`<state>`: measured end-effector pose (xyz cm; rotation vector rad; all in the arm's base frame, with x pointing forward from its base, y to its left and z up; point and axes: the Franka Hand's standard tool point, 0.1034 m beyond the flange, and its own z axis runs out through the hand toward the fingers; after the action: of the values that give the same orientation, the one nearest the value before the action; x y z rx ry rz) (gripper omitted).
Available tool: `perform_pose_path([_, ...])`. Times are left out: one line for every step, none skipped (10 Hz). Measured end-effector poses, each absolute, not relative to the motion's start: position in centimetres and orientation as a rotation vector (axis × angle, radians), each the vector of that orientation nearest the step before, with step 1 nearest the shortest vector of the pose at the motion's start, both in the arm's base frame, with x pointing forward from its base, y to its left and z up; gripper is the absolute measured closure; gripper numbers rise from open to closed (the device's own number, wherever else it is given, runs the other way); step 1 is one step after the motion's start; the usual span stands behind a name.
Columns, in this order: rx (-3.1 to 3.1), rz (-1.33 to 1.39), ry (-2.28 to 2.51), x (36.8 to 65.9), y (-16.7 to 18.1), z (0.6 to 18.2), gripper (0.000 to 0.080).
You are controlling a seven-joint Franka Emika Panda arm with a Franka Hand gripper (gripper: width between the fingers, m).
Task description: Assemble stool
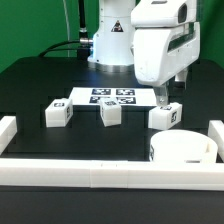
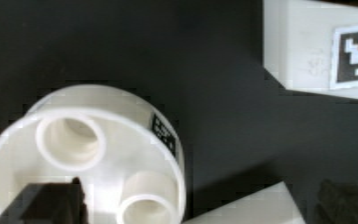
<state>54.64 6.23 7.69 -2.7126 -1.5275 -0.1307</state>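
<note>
The stool's round white seat [image 1: 184, 150] lies in the front corner on the exterior view's right, against the border rails. In the wrist view the seat [image 2: 87, 160] shows its holes and fills the area by one dark finger [image 2: 43, 200]. Three blocky tagged legs stand in a row: one [image 1: 57, 113], a second [image 1: 110, 113] and a third [image 1: 165, 116]. My gripper [image 1: 168, 95] hangs open just above the third leg and holds nothing. In the wrist view the gripper [image 2: 194, 203] is open, and a tagged leg [image 2: 327, 45] lies apart from it.
The marker board [image 1: 112, 97] lies flat behind the row of legs. Long white border rails [image 1: 90, 172] run along the front edge and up both sides [image 1: 8, 130]. The robot's base [image 1: 110, 45] stands at the back.
</note>
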Motion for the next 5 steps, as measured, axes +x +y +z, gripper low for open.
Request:
perform_pose_path([-2.713, -0.130, -1.527, 54.63, 6.22, 7.67, 0.0150])
perform_pose_path([-2.731, -0.130, -1.487, 54.62, 6.24, 7.65, 0.0150])
perform_pose_path([-2.808, -0.131, -1.323, 54.59, 6.19, 7.57, 0.0150])
perform_pose_path([-2.903, -0.128, -1.094, 54.12, 5.55, 7.09, 0.0150])
perform_pose_path([-2.955, -0.106, -0.917, 53.80, 5.35, 6.99, 0.0150])
